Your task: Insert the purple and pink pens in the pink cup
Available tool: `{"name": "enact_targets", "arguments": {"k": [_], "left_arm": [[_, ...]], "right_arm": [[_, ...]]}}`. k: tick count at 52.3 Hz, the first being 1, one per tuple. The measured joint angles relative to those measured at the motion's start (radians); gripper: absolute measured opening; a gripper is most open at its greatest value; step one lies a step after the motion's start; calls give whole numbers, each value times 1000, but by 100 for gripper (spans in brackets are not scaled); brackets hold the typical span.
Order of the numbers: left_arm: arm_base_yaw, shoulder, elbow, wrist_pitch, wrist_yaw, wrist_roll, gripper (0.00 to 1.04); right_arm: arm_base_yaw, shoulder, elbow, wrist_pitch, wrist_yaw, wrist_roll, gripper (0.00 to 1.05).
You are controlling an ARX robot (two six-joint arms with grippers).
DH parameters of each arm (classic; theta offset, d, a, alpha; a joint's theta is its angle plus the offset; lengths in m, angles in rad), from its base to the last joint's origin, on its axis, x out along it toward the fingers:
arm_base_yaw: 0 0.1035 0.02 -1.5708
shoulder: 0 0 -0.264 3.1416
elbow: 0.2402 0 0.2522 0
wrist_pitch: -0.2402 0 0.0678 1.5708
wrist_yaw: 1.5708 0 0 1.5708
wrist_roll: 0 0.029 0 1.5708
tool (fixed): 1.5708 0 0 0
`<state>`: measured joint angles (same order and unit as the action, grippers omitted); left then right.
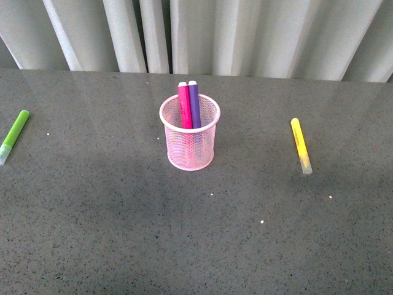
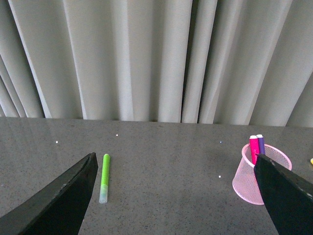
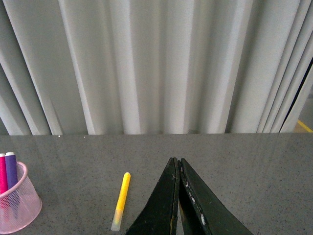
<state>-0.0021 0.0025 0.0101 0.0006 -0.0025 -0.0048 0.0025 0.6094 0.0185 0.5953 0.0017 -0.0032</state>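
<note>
**Both pens are in the cup; we keep the arms away**

Nearest to us, the front part of the desk (image 1: 196, 246) carries nothing of the task, and neither arm shows in the front view. From the wrist cameras we see the left gripper (image 2: 181, 196) with its jaws spread wide and nothing between them. The right gripper (image 3: 177, 196) has its jaws pressed together and also holds nothing.

Further in, at the middle of the desk, stands the cup (image 1: 190, 142), upright. The pink pen (image 1: 185, 106) and the purple pen (image 1: 194, 104) stand inside it, side by side and touching. They lean on the far part of the rim and their tops rise above it.

Toward the left edge lies the green marker (image 1: 13, 135), and toward the right edge the yellow marker (image 1: 300, 145). Both are well apart from the cup and do not belong to the task.

We judge that the inserting is done. To finish well, we should pull the arms back along their own sides and stay clear of the cup. It looks light, so a small touch could tip it.

At the far edge hangs the grey curtain (image 1: 245, 31).
</note>
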Motion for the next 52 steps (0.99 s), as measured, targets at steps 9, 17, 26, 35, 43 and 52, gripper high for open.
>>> {"name": "enact_targets", "arguments": {"k": [9, 17, 26, 35, 43, 52], "left_arm": [[0, 0, 0, 0, 0, 0, 98], [0, 0, 0, 0, 0, 0, 98], [0, 0, 0, 0, 0, 0, 98], [0, 0, 0, 0, 0, 0, 98], [0, 0, 0, 0, 0, 0, 98], [0, 0, 0, 0, 0, 0, 98]], "right_arm": [[0, -97, -1, -89, 0, 0, 3], [0, -175, -1, -162, 0, 0, 3], [0, -246, -1, -230, 0, 0, 3], [0, -319, -1, -301, 0, 0, 3], [0, -376, -1, -359, 0, 0, 3], [0, -420, -1, -402, 0, 0, 3]]}}
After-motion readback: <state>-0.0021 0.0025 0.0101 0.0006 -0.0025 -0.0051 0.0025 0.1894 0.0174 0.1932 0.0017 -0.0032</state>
